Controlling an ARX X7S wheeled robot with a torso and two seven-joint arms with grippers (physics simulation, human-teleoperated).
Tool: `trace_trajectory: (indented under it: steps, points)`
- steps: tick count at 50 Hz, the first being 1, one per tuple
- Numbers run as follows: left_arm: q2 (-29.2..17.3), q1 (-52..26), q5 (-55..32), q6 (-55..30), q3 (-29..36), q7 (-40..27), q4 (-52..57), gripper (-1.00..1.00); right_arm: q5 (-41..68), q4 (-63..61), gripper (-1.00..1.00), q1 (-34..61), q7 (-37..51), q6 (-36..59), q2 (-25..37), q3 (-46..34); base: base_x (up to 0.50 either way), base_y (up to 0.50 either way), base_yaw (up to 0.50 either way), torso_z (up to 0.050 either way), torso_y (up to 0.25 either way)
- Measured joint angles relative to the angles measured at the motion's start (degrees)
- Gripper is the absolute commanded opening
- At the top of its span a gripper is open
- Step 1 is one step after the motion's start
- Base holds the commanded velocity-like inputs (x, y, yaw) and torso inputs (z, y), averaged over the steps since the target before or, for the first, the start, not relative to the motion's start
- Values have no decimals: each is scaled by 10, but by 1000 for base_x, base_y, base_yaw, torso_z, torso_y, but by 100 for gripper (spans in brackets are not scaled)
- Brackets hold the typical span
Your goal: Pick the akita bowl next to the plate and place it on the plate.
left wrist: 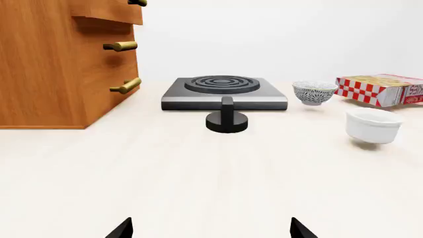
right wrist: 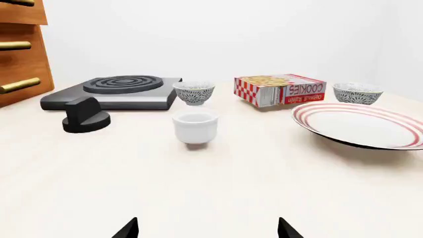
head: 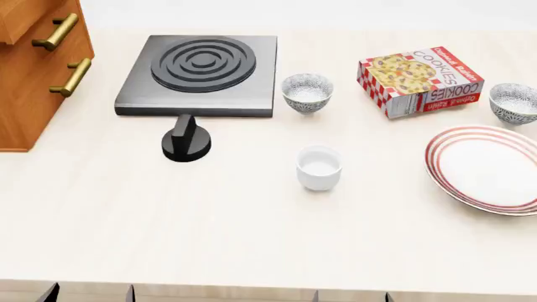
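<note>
Bowl first: akita bowl (head: 514, 102) sits upright at far right of the table (head: 251, 233), just beyond the plate (head: 491, 176) rim, near but apart from it, right of the cookie box (head: 419, 80). Its twin (head: 307, 92) sits by the hob (head: 200, 74), well apart from plate, so not the target. White cup (head: 319, 167) sits between.

Best done w/ right gripper (right wrist: 208, 229): jaws apart, empty, low at near table edge. Reach past plate w/o clipping its rim, take bowl by the lip, lift clear, set down mid-plate.

Left gripper (left wrist: 211, 229) also spread, empty.

Right wrist view shows both bowls and plate; left wrist view misses target bowl and plate entirely, but shows drawer unit (left wrist: 66, 64) front.
</note>
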Motion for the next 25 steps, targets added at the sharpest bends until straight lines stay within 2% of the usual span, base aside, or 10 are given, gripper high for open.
trace_trajectory:
  steps: [25]
  points:
    - [-30, 4, -37, -12, 34, -36, 19, 100, 36, -10, 100, -3, 28, 16, 29, -28, 0, 0, 0, 0, 0]
